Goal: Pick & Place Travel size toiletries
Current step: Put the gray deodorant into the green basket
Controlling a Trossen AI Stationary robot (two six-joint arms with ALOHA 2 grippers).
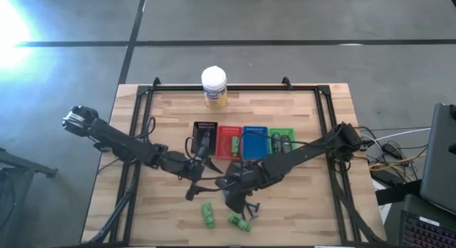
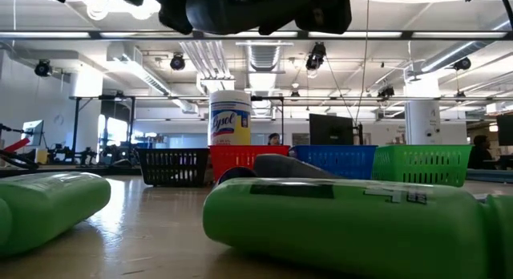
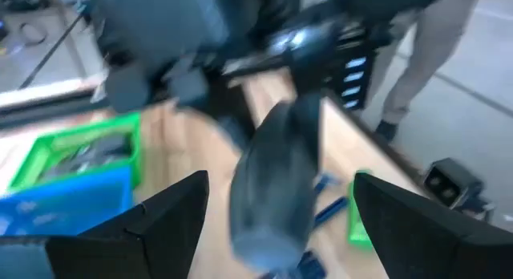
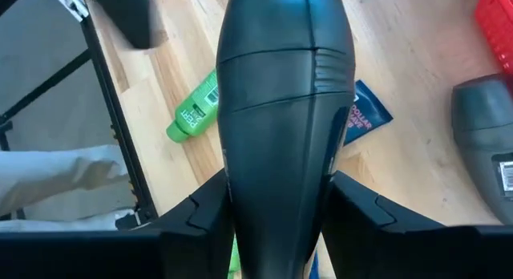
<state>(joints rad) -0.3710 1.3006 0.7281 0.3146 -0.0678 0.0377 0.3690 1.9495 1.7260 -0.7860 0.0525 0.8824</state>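
Note:
My right gripper (image 1: 235,194) (image 4: 276,200) is shut on a dark grey tube (image 4: 280,78) above the table's near middle. My left gripper (image 1: 191,182) (image 3: 276,200) is open just to its left. The tube (image 3: 272,175) shows between and beyond the left gripper's fingers, apart from them. Two bright green bottles (image 1: 207,214) (image 1: 240,221) lie on their sides near the front edge and fill the low view (image 2: 48,203) (image 2: 353,223). A grey container (image 4: 485,143) and a blue packet (image 4: 369,111) lie on the wood below. My right gripper pinches the dark grey tube between its two fingers, one on each side of the tube's body (image 4: 276,183). The tube runs along the fingers and sticks out past their tips. It is clear of the table, and the wood shows beneath it.
Black (image 1: 205,134), red (image 1: 229,141), blue (image 1: 254,140) and green (image 1: 282,137) trays stand in a row mid-table. The green tray holds items. A white-lidded jar (image 1: 214,86) stands at the far edge. Thin dark blue sticks (image 1: 251,208) lie by the right gripper. A person's legs (image 3: 433,54) stand beyond the table.

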